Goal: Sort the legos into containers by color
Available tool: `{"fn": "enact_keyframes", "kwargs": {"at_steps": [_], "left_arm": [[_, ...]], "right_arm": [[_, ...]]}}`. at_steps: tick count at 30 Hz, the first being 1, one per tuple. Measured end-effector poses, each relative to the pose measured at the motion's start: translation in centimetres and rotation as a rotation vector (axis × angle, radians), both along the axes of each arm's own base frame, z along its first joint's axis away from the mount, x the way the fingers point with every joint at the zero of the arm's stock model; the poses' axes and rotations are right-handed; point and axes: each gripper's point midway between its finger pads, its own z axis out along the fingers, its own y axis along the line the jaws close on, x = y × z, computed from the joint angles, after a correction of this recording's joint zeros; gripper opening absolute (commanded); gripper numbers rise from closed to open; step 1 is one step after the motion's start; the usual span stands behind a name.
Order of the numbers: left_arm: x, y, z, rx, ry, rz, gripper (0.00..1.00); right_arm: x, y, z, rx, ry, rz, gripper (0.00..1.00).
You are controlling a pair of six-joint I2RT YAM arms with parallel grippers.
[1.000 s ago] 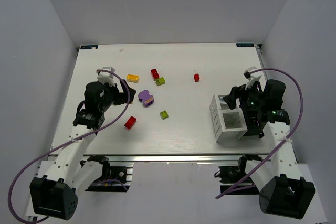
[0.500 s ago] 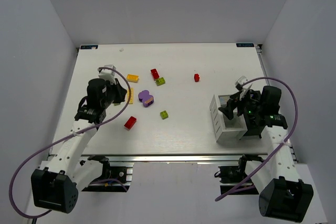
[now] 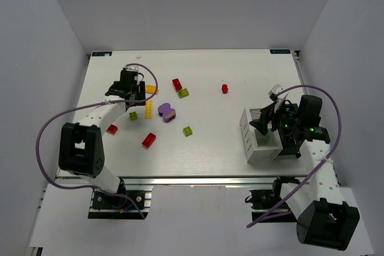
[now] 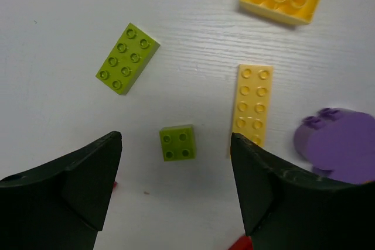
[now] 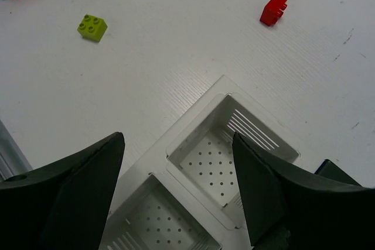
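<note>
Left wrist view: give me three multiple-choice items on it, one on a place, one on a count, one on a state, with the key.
1. The small lime green 2x2 brick lies:
A. between the fingers of the left gripper
B. left of both fingers
C. right of both fingers

2. Lime green bricks in this view:
A. one
B. two
C. four

3. The left gripper is:
A. open and empty
B. shut on a brick
C. shut on nothing

Key:
1 A, the brick sits in the gap between the two dark fingers.
2 B, the 2x2 and a lime green 2x4 brick up to its left are the only ones.
3 A, the fingers stand wide apart with nothing clamped between them.
</note>
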Motion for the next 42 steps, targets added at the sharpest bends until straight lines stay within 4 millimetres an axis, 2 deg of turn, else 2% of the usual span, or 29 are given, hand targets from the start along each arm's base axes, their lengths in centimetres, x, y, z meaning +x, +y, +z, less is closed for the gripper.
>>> {"fn": "enact_keyframes", "kwargs": {"at_steps": [3, 7, 11, 17, 21, 24, 27, 30, 31, 32, 38, 39, 41, 42], "left_arm": [[0.2, 1.1, -2.3, 0.098, 0.069, -0.045, 0.84], [1.2, 2.7, -3.0, 0.195, 0.094, -0.056, 0.84], [3.5, 4.4, -3.7, 0.264, 0.107, -0.048, 0.86], [4.4, 6.7, -8.4, 0.299, 0.228, -0.042, 0.86], [5.8, 7.5, -8.2, 0.267, 0.217, -0.038, 0.85], [5.8, 8.0, -8.5, 0.223, 0.227, -0.04, 0.78], [5.7, 8.1, -8.9, 0.169, 0.23, -0.049, 0.67], [5.7, 7.7, -9.2, 0.111, 0.227, -0.07, 0.56], [5.7, 7.5, -9.4, 0.094, 0.227, -0.076, 0.47], [5.7, 7.3, -9.4, 0.08, 0.225, -0.084, 0.43], [5.7, 6.6, -9.4, 0.027, 0.212, -0.117, 0.27], [5.6, 6.3, -9.3, 0.007, 0.209, -0.124, 0.22], [5.7, 5.4, -9.1, -0.047, 0.199, -0.149, 0.18], [5.7, 4.6, -8.9, -0.091, 0.193, -0.173, 0.12]], "right_arm": [[-0.2, 0.1, 0.0, -0.001, 0.002, 0.008, 0.83], [-0.5, 0.3, -0.1, 0.002, 0.008, 0.028, 0.84], [-1.0, 0.5, -0.3, 0.003, 0.017, 0.047, 0.84], [-1.3, 0.6, -0.2, -0.005, 0.012, 0.069, 0.84], [-1.4, 0.4, -0.3, -0.01, 0.01, 0.072, 0.85], [-1.5, 0.4, -0.4, -0.009, 0.016, 0.071, 0.84], [-1.5, 0.2, -0.4, -0.009, 0.017, 0.067, 0.84], [-1.4, 0.1, -0.4, -0.008, 0.016, 0.062, 0.84], [-1.4, 0.0, -0.4, -0.007, 0.017, 0.06, 0.84], [-1.4, 0.0, -0.4, -0.006, 0.016, 0.06, 0.84], [-1.4, -0.1, -0.2, 0.005, 0.014, 0.059, 0.84], [-1.4, -0.1, -0.2, 0.007, 0.012, 0.058, 0.83], [-1.4, -0.2, 0.0, 0.01, 0.008, 0.056, 0.76], [-1.5, -0.2, 0.1, 0.014, 0.007, 0.057, 0.7]]}}
